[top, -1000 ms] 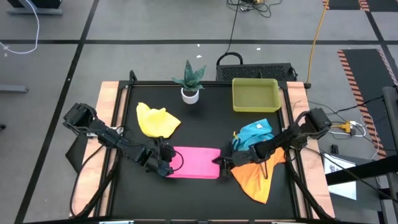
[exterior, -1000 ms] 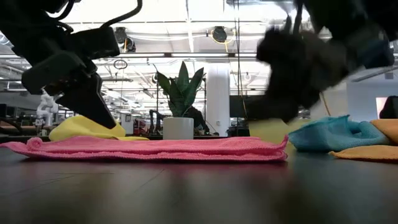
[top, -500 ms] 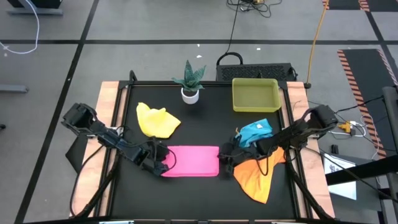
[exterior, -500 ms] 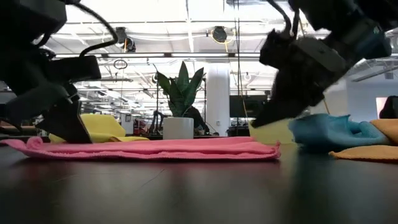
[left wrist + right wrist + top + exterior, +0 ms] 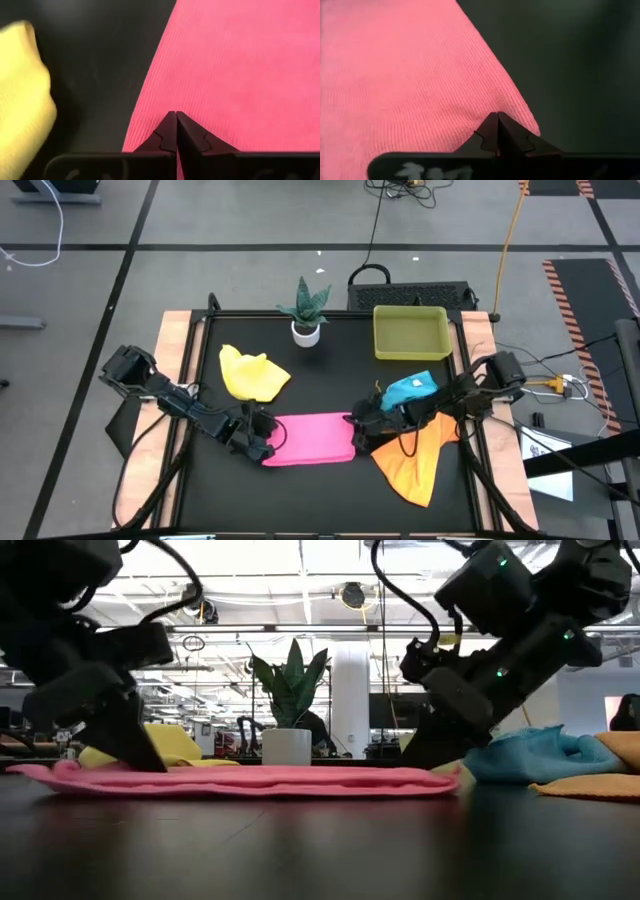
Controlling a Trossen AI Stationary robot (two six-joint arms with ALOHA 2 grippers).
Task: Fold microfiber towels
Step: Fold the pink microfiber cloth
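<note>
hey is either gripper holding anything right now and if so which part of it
Both are shut at the pink towel: the left gripper at its left end, the right gripper at its right end. Whether cloth is actually pinched cannot be told.

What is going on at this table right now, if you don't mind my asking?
The robot is folding towels. The pink towel lies flat at the front middle of the table. The left gripper is shut at its left end, and the right gripper is shut on its right end. The yellow towel, blue towel and orange towel lie crumpled around it, not yet folded.
</note>
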